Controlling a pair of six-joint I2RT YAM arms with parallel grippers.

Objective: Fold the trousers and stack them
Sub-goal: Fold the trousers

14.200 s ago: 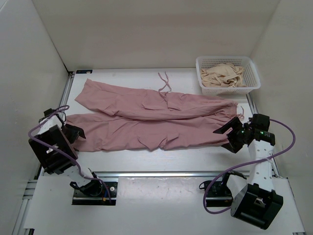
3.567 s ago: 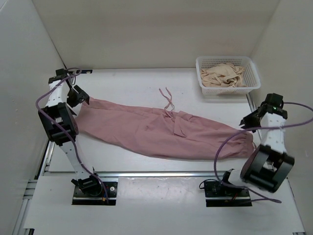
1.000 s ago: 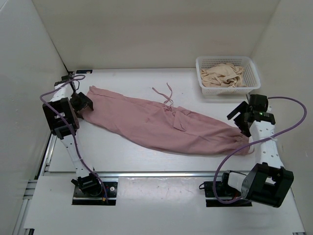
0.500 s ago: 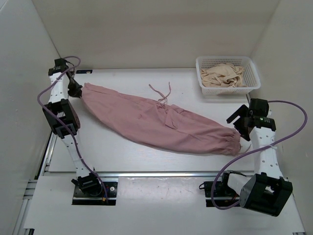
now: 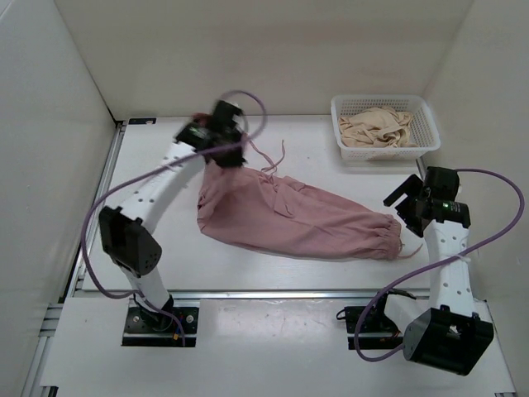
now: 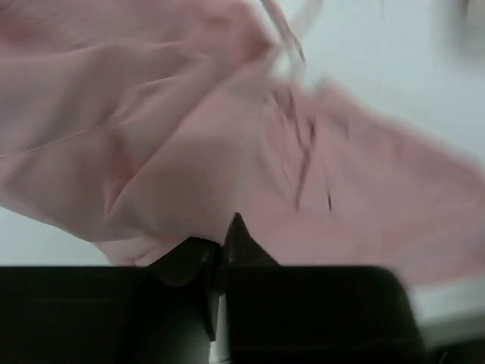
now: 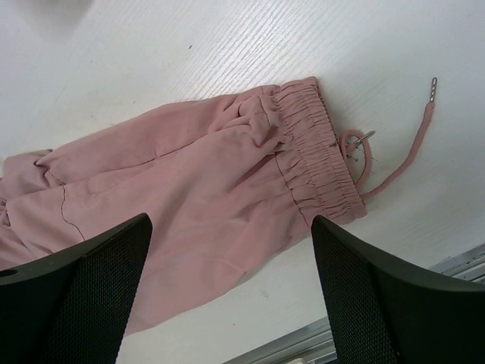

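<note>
Trousers (image 5: 306, 219) lie diagonally across the middle of the surface (image 5: 165, 248). Your left jaws are clamped on the fabric, holding its left end up at upper centre. Right jaws hang open by the elasticated end, right side. Carry it over low and land the edges matched.

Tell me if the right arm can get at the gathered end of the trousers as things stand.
Probably yes. The right gripper hangs open over the gathered end of the trousers. That end lies flat on the table, with nothing on it or in between.
</note>
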